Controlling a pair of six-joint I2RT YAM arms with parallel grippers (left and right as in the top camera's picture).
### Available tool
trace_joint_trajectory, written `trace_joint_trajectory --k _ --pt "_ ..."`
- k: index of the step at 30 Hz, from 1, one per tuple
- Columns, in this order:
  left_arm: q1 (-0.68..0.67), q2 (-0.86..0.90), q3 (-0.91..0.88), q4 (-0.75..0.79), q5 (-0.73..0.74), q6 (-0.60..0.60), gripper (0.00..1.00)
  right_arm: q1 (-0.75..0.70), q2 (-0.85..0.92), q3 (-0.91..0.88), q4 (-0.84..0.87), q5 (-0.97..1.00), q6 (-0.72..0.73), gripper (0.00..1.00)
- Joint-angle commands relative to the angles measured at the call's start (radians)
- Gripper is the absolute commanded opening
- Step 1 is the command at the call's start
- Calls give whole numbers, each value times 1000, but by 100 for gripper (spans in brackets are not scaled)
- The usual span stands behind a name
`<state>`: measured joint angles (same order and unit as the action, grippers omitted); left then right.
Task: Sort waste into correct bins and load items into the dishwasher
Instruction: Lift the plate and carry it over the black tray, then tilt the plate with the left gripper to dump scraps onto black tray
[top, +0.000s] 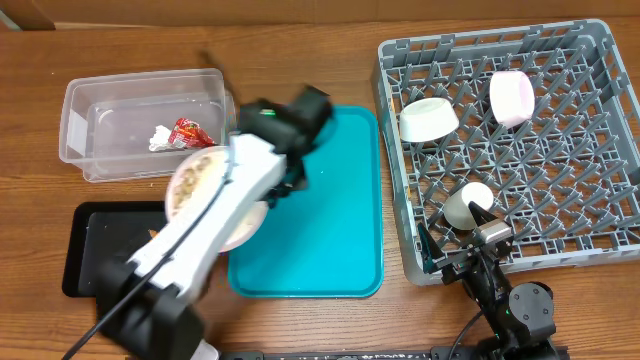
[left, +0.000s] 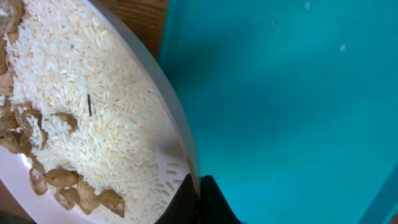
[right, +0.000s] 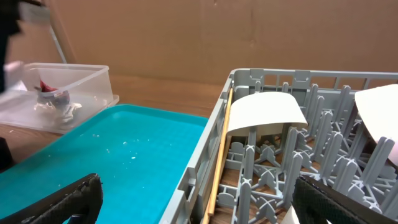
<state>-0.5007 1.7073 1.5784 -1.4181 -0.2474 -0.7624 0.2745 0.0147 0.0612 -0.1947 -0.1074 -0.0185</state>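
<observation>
The left gripper (left: 198, 198) has its two dark fingers pressed together on the rim of a white round plate (left: 169, 155), at the end of an arm that reaches diagonally from the near left corner of the table, its wrist bent over the left edge of a large teal plastic tray (top: 335, 225). The plate runs leftward from the pinch. It carries a heap of white rice (left: 93, 93) and beige shell-like food scraps (left: 74, 186) along its far side. From overhead it sits at the teal tray's left edge, between a clear rectangular plastic tub (top: 100, 100) behind it and a shallow black rectangular tray (top: 85, 240) in front. The tub holds a red crinkled wrapper (top: 188, 130) and a crumpled white tissue (top: 160, 140). The right gripper (right: 196, 183) is spread wide and holds nothing, above the near left corner of the large grey plastic dish rack (top: 560, 150). Just beyond it a small cream cup (top: 467, 203) sits among the pegs. Thin wooden chopsticks (right: 217, 162) lean along the rack's left wall. A white round bowl (top: 428, 118) and a pale pink bowl (top: 512, 97) stand on edge further back.
</observation>
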Motion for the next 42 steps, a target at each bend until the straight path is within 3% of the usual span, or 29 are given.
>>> trace_joint_trajectory --k 1,13,28,42 --pt "74 -85 -75 31 68 62 4 -6 -12 -4 7 -7 3 100" --pt "384 -283 -396 275 244 171 5 -6 -12 -4 7 -7 3 100" --pt "796 -476 -584 479 762 423 5 -6 -12 -4 7 -7 3 100" --pt "1199 -526 -747 490 1302 702 4 -6 -12 -4 7 -7 3 100"
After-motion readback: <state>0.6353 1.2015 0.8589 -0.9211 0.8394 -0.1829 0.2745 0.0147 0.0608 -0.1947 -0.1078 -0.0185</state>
